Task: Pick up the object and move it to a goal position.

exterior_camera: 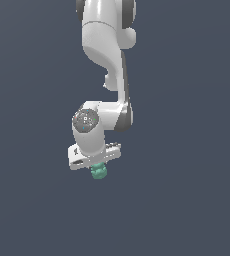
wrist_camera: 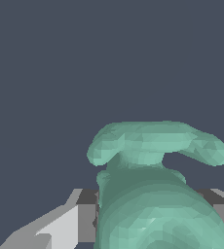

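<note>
The object [exterior_camera: 99, 171] is a small teal-green knobbly figure. In the exterior view it pokes out just below my white gripper [exterior_camera: 97, 167], near the middle of the picture. In the wrist view the object [wrist_camera: 153, 189] fills the space between my two grey fingers [wrist_camera: 86, 221], which press against its sides. The gripper is shut on it. My fingertips are hidden behind the hand in the exterior view. The object's lower part is cut off by the edge of the wrist view.
The white arm [exterior_camera: 107, 55] comes down from the top of the exterior view. Around it there is only a flat dark blue-grey background [exterior_camera: 187, 200], with no other objects or edges in view.
</note>
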Action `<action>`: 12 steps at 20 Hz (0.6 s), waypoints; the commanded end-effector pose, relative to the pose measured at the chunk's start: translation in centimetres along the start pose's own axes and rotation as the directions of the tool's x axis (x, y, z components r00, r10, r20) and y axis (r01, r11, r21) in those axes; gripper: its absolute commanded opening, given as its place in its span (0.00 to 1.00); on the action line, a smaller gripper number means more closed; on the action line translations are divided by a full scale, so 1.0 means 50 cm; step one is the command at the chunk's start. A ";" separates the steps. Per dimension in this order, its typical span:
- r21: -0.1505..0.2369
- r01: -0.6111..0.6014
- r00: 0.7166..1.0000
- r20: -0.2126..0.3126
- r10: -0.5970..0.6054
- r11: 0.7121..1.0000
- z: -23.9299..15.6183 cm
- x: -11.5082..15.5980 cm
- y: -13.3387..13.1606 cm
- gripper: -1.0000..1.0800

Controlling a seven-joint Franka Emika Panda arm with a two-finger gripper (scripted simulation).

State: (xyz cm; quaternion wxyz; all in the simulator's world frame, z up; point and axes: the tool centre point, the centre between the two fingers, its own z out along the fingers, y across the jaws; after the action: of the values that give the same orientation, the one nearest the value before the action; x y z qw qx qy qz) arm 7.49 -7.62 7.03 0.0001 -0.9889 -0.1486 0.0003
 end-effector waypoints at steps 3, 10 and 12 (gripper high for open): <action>0.000 0.000 1.000 0.000 0.000 1.000 -0.005 -0.001 0.001 0.00; 0.000 0.000 1.000 0.000 0.000 1.000 -0.062 -0.012 0.012 0.00; 0.000 0.000 1.000 0.000 0.000 1.000 -0.090 -0.017 0.017 0.00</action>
State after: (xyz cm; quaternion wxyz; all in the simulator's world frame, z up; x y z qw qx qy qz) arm 7.00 -8.43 10.42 0.0004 -0.9889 -0.1487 0.0012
